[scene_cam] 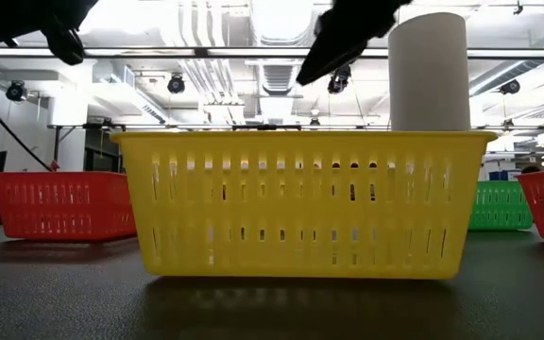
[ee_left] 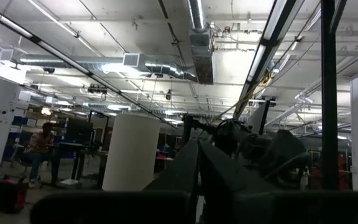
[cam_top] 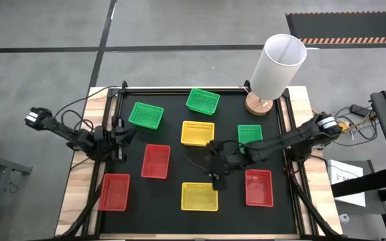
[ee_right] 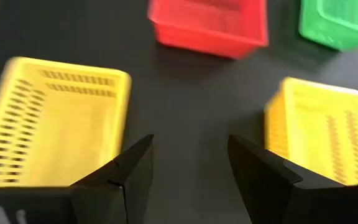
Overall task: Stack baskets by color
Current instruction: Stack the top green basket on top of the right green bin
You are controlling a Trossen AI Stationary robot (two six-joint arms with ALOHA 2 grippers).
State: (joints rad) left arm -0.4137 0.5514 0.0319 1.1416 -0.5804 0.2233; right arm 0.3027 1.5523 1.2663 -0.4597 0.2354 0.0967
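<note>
Hovering mid-mat, right gripper (cam_top: 214,175) fingers spread, nothing held, above bare mat between near yellow basket (cam_top: 200,196) at its 6 o'clock and second yellow basket (cam_top: 198,133) at 12 o'clock. Red baskets (cam_top: 155,161) at 9 and 3 o'clock, green baskets (cam_top: 202,101) farther back. Left gripper (cam_top: 127,134) pressed together at mat's left edge.

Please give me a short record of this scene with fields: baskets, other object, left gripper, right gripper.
baskets: three green, three red, two yellow visible, none visibly stacked
other object: white cylinder on wooden base, back right
left gripper: shut, waiting at the table's left side
right gripper: open, empty, between the two yellow baskets
</note>
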